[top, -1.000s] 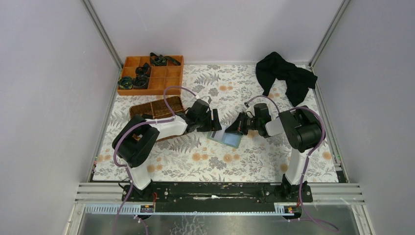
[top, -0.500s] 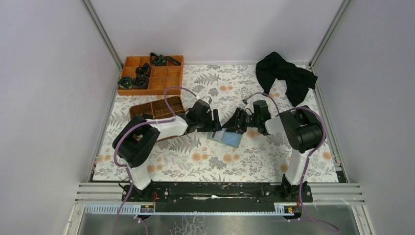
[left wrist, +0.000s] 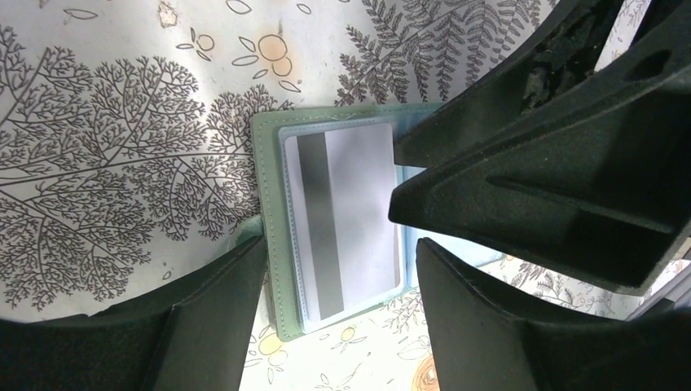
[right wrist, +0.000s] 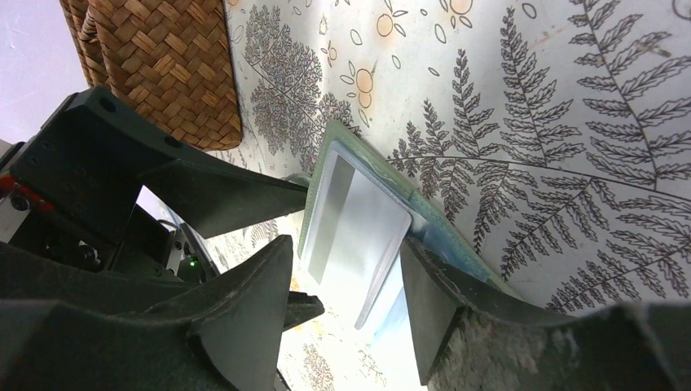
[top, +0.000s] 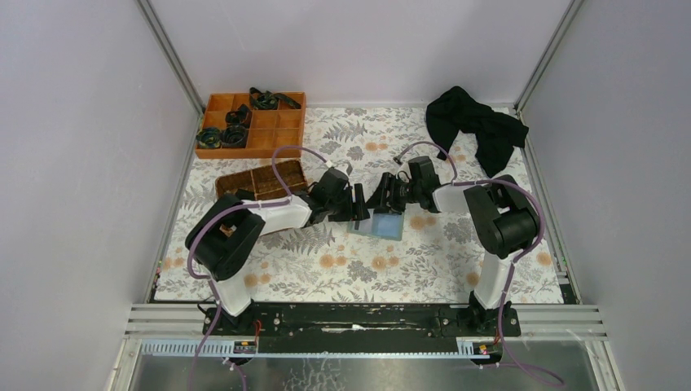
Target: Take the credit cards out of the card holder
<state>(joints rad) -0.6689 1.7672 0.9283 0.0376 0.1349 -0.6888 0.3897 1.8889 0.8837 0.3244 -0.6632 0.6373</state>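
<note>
The flowery surface (top: 440, 261) carries everything. The two arms are the biggest things on it. The left arm (top: 244, 224) and the right arm (top: 497, 216) both lean in toward the middle, so they can work on one small thing together.

A black cloth (top: 477, 126) lies in the far right corner, well apart from the work. An orange tray (top: 244, 152) with little boxes sits at the far left. A brown basket (top: 236, 181) lies just behind the left arm. The jaws touch none of these.

The wallet (top: 383, 226) lies open and flat on the surface between the two arms, with its blue inside facing up. I think it lies open like that so the cards can be reached.

The left jaws are wide open, with one side of the wallet between them. I think they are there to stop it sliding, but I cannot tell if they press on it.

A whitish card (left wrist: 354, 220) with a grey stripe lies on the wallet. I cannot tell how far it is out of its slot. The right jaws are open too, with the end of the card between them, not squeezing it. I think they need to close on the card and pull. It is thin and flat, so it could slip
</note>
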